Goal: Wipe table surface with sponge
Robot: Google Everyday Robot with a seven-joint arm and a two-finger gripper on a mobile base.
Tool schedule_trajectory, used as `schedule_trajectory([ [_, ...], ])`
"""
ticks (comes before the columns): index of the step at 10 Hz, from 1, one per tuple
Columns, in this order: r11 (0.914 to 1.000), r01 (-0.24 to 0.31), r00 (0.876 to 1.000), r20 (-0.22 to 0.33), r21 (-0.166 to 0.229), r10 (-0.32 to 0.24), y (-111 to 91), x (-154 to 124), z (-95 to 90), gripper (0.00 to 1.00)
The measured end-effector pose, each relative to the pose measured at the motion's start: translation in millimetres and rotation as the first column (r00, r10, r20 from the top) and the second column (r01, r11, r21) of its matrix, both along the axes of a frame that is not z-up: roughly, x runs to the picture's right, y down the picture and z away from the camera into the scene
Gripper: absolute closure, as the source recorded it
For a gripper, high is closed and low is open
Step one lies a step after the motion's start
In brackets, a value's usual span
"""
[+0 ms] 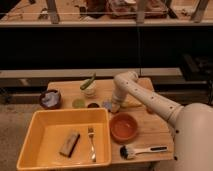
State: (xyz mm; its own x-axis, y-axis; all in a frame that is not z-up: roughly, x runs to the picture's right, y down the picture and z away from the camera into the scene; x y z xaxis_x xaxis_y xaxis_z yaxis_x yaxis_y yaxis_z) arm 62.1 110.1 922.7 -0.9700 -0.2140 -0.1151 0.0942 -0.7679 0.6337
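The table surface (155, 127) is a light-brown wooden top. The sponge (106, 104), a small blue-grey pad, lies on it near the middle, just behind the yellow tub's far right corner. My gripper (114, 106) points straight down at the sponge's right edge and touches the pad. Its fingers look shut on the sponge, pressed low against the wood. The white arm reaches in from the lower right and bends over the table's back edge.
A big yellow tub (35, 135) holding a brown block (69, 143) and a fork (91, 142) fills the front left. An orange bowl (123, 127) and a brush (136, 150) lie front right. A dark bowl with a rag (50, 99), a cup (89, 88) and two small dishes (78, 103) stand behind.
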Motion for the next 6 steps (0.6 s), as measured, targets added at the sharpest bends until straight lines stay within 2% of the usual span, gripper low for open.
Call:
schedule_trajectory([
  [4,1.0000,0.001,1.000,-0.001,-0.001,-0.001,-0.7,0.3,-1.2,1.00],
  [6,1.0000,0.007,1.000,-0.012,-0.005,-0.007,-5.7,6.7,-8.8,1.00],
])
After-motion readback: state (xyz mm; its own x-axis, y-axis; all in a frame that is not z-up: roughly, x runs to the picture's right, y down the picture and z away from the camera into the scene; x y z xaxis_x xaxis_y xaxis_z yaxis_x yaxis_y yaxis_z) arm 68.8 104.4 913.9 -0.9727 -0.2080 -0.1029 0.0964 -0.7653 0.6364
